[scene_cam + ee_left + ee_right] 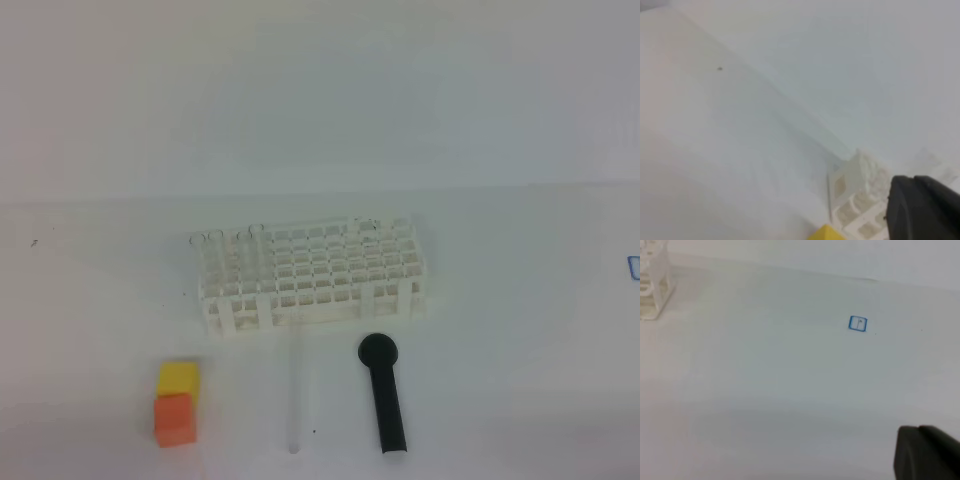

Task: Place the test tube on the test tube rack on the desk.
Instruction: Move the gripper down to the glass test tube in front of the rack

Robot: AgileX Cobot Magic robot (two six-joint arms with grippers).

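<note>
Exterior high view shows the desk [480, 330] with the test tube rack [310, 278] standing near the middle, its long side running left to right, and a few clear tubes upright in its far-left holes. The test tube [295, 395] lies flat on the desk just in front of the rack, pointing near to far, its far end close to the rack's front rail. To its right lies a black round-headed stick [384, 395], roughly parallel, head toward the rack. To its left sit a yellow cube [179, 377] and an orange cube [174, 418], touching, the orange one nearer. Neither of my arms shows in this view. From my left wrist I see a corner of the rack [852, 185], a sliver of the yellow cube [826, 233], and only a dark edge of my left gripper [922, 207]; I cannot tell how its jaws stand. From my right wrist I see the rack's end [654, 285], a small blue square mark [857, 323] on the desk, and a dark edge of my right gripper [927, 452], whose jaws I cannot judge either.
</note>
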